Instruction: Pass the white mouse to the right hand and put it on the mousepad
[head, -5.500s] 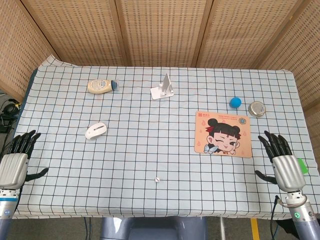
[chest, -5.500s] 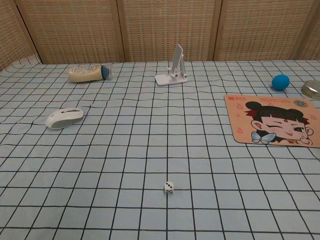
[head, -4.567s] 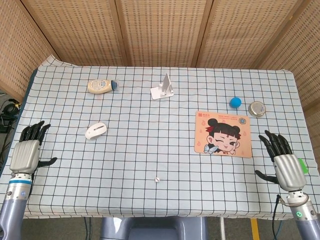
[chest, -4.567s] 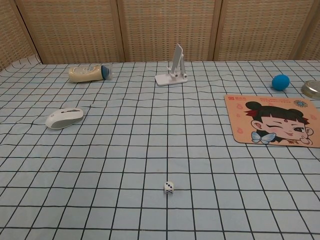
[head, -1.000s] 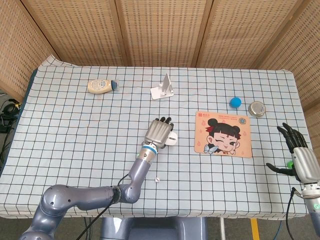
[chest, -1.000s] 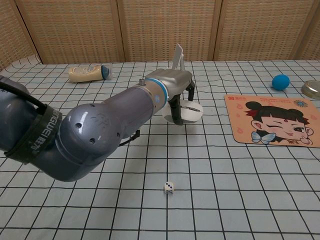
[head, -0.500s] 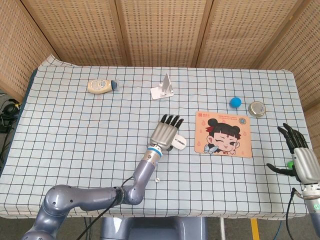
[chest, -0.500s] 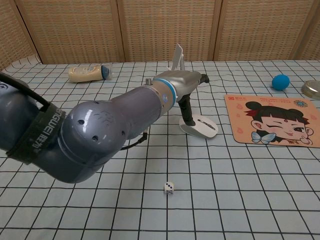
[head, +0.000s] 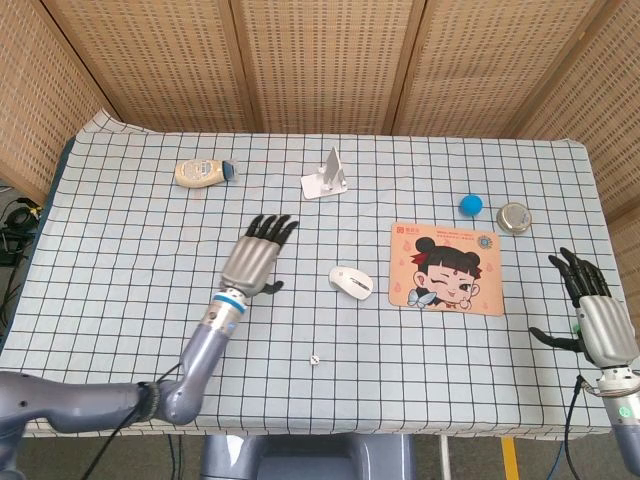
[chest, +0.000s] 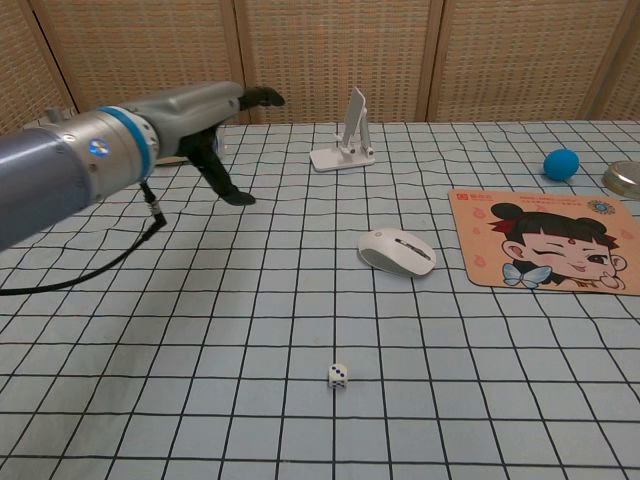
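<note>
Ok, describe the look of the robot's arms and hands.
Both hands, left hand and right hand, have silvery metal backs and black fingers. The left arm is glossy grey-blue with a light-blue wrist ring and a thin black cable. A green light shows near the right wrist.

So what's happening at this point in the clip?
Neither robot hand holds anything. The white mouse lies on the checked tablecloth just left of the cartoon mousepad, not on it. The left robot hand hovers open, further left of the mouse. The right robot hand waits open at the table's right edge. The placing on the pad is not yet done.
</note>
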